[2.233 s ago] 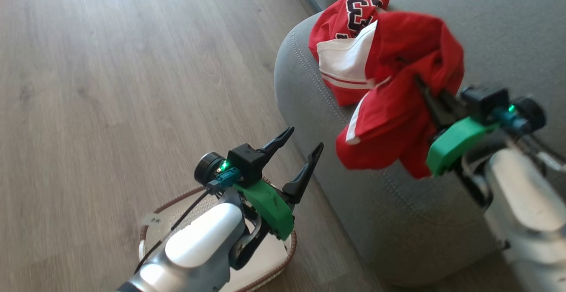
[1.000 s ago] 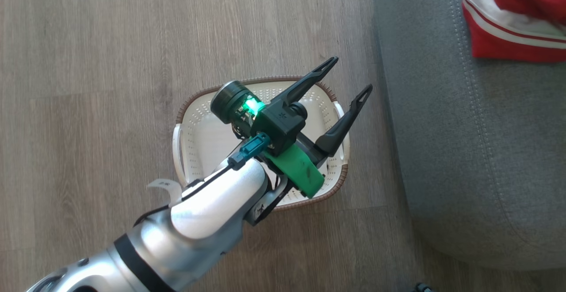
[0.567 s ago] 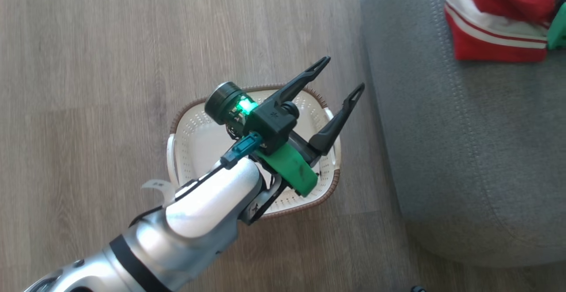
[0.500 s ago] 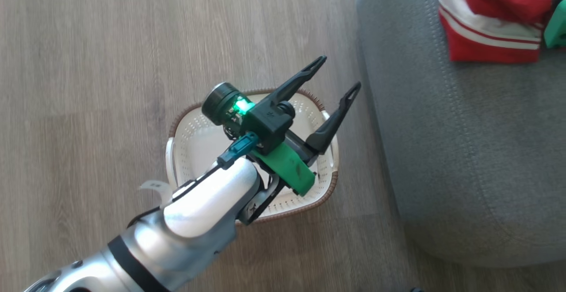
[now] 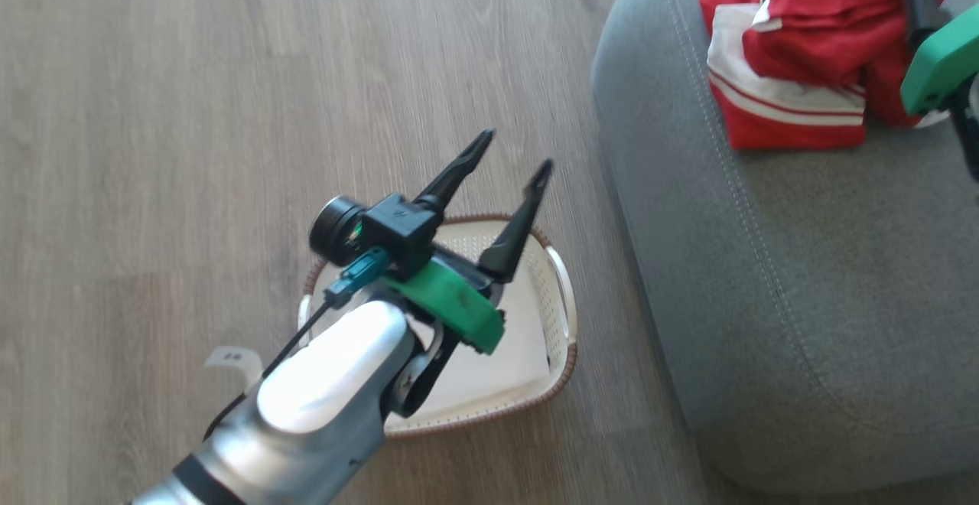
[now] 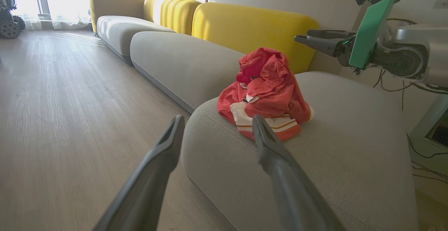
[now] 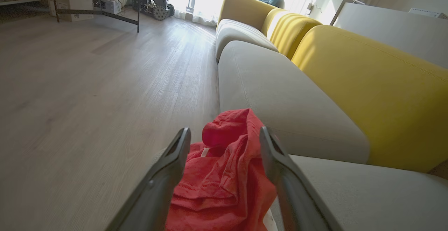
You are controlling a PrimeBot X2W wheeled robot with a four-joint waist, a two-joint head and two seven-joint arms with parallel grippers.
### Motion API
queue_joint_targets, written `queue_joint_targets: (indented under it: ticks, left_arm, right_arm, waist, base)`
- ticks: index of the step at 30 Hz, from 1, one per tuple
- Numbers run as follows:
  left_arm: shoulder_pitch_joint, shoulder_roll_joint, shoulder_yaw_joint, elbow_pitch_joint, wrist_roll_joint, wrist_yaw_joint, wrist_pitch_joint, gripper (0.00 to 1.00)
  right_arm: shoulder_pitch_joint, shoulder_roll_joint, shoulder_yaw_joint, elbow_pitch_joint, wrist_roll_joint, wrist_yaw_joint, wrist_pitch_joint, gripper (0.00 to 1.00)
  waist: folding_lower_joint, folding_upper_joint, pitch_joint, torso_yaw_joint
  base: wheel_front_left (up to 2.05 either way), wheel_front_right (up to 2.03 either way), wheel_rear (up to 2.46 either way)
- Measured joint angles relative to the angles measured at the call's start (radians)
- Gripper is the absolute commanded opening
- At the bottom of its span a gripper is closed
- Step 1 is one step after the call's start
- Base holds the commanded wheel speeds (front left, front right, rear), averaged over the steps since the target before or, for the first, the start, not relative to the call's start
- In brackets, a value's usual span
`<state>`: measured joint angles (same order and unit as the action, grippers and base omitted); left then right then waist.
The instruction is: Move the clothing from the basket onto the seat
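Note:
The red and white clothing [image 5: 795, 46] lies heaped on the grey seat [image 5: 803, 275], near its rounded edge. The white basket [image 5: 564, 314] with a brown rim stands on the floor beside the seat, and its white bottom shows bare. My left gripper [image 5: 515, 151] hangs open above the basket with nothing between its fingers. In the left wrist view the clothing [image 6: 266, 84] sits on the seat [image 6: 350, 143] beyond my left gripper [image 6: 217, 119]. My right gripper [image 7: 224, 131] is open just over the clothing [image 7: 224, 185], with its fingers spread to either side of the heap.
Wooden floor [image 5: 229, 107] spreads left of the basket, with a small white tag [image 5: 229, 357] on my left arm above it. More grey cushions [image 6: 182, 59] and yellow backrests [image 6: 252, 24] run along the sofa. A metal-legged table [image 7: 105, 0] stands far off.
My right gripper, which carried a red garment over the seat, has opened and left it on the heap. The head camera has shifted. My left gripper stays open above the basket.

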<state>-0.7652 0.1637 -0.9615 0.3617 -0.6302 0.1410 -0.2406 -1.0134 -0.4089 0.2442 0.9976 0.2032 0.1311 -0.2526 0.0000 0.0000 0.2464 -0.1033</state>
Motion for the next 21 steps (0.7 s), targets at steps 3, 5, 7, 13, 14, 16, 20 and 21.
queue_joint_targets:
  ticks: [3, 5, 7, 13, 14, 16, 20, 21]
  left_arm:
    - [0.041, 0.007, 0.030, 0.019, -0.023, 0.003, -0.003, 1.00]
    - [0.068, 0.015, 0.050, 0.032, -0.035, 0.010, -0.004, 1.00]
    - [0.098, 0.029, 0.070, 0.040, -0.039, 0.019, -0.009, 1.00]
    - [0.206, 0.078, 0.117, 0.049, -0.059, 0.049, -0.009, 1.00]
    - [0.225, 0.086, 0.127, 0.049, -0.065, 0.054, -0.009, 1.00]
    - [0.263, 0.104, 0.143, 0.050, -0.073, 0.065, -0.009, 1.00]
    - [0.334, 0.134, 0.188, 0.047, -0.082, 0.106, -0.009, 1.00]
    - [0.352, 0.139, 0.206, 0.042, -0.084, 0.115, -0.009, 1.00]
  right_arm:
    - [0.034, 0.003, 0.018, -0.026, 0.016, 0.000, 0.000, 1.00]
    - [0.057, 0.012, 0.022, -0.046, 0.027, 0.000, 0.000, 1.00]
    - [0.086, 0.023, 0.021, -0.066, 0.030, 0.000, 0.000, 1.00]
    - [0.200, 0.067, -0.028, -0.129, 0.014, 0.000, 0.000, 1.00]
    - [0.222, 0.079, -0.041, -0.143, 0.008, 0.000, 0.000, 1.00]
    - [0.266, 0.104, -0.063, -0.177, -0.002, 0.000, 0.000, 1.00]
    - [0.364, 0.158, -0.115, -0.256, -0.024, 0.000, 0.000, 1.00]
    - [0.392, 0.170, -0.129, -0.277, -0.032, 0.000, 0.000, 1.00]
  waist:
    - [0.0000, 0.0000, -0.040, 0.010]
    - [0.0000, 0.0000, -0.064, 0.018]
    - [0.0000, 0.0000, -0.089, 0.029]
    - [0.0000, 0.0000, -0.156, 0.066]
    - [0.0000, 0.0000, -0.166, 0.072]
    - [0.0000, 0.0000, -0.184, 0.086]
    - [0.0000, 0.0000, -0.216, 0.111]
    - [0.0000, 0.0000, -0.223, 0.117]
  base:
    - [0.00, 0.00, 0.00]
    - [0.00, 0.00, 0.00]
    - [0.00, 0.00, 0.00]
    - [0.00, 0.00, 0.00]
    - [0.00, 0.00, 0.00]
    - [0.00, 0.00, 0.00]
    - [0.00, 0.00, 0.00]
    - [0.00, 0.00, 0.00]
